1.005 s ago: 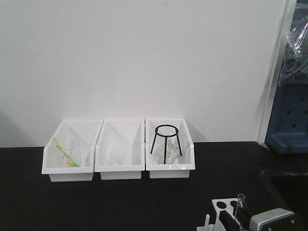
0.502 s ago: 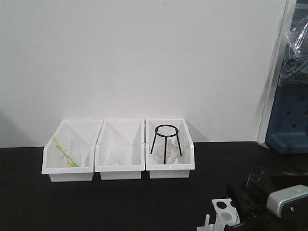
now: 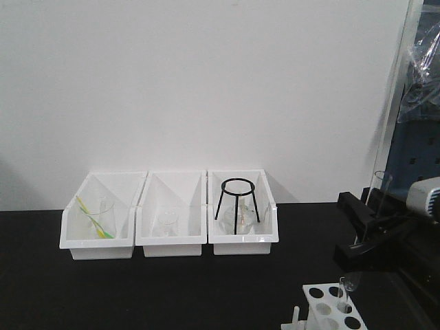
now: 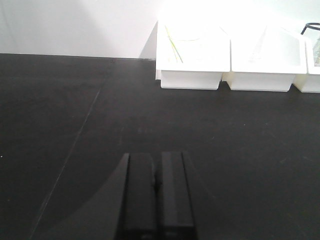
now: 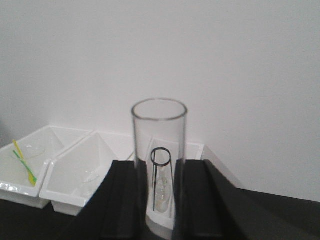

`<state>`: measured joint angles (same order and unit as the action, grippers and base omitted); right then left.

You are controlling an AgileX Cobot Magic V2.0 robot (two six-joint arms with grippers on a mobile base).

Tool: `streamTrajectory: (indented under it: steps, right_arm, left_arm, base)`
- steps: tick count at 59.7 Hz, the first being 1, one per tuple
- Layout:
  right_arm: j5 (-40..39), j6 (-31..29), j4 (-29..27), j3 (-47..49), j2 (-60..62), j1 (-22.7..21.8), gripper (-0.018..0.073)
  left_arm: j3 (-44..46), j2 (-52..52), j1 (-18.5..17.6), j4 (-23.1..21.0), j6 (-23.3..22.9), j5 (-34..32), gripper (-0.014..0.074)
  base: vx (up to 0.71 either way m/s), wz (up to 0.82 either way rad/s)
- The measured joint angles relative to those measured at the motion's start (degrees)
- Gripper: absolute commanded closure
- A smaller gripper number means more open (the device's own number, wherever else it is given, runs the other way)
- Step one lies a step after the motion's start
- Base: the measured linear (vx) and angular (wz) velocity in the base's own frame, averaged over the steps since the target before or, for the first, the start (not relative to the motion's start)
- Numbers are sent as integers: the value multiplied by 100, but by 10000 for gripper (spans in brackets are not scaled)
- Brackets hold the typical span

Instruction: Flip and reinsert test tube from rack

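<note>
Right gripper (image 3: 362, 230) pinching tube (image 3: 375, 194) clear of rack (image 3: 323, 306)

The tube is standing near-upright, rim up, between the fingers, raised well apart from the rack; the left gripper (image 4: 156, 195) is hovering over the table (image 4: 60, 125), its fingers pressed together.

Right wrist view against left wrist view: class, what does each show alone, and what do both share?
Only the right wrist view shows the test tube, rim up, clamped in the right tool. Only the left wrist view shows the left tool, shut and empty. Both show the white bins.
</note>
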<state>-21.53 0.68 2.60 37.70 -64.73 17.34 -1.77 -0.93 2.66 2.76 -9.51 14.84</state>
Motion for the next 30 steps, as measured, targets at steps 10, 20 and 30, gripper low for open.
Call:
streamTrajectory:
  steps: [10,20,30]
  right_arm:
    - [1260,-1261,446,437,0,0,571]
    - [2483,-2752,816,932,0,0,571]
    - [2940,-4106,1485,1172,6,0,571]
  left_arm:
    - [0,0,0,0,0,0,603]
    - [0,0,0,0,0,0,603]
    - [0,0,0,0,0,0,603]
  base:
    - [0,0]
    - [0,0]
    - [0,0]
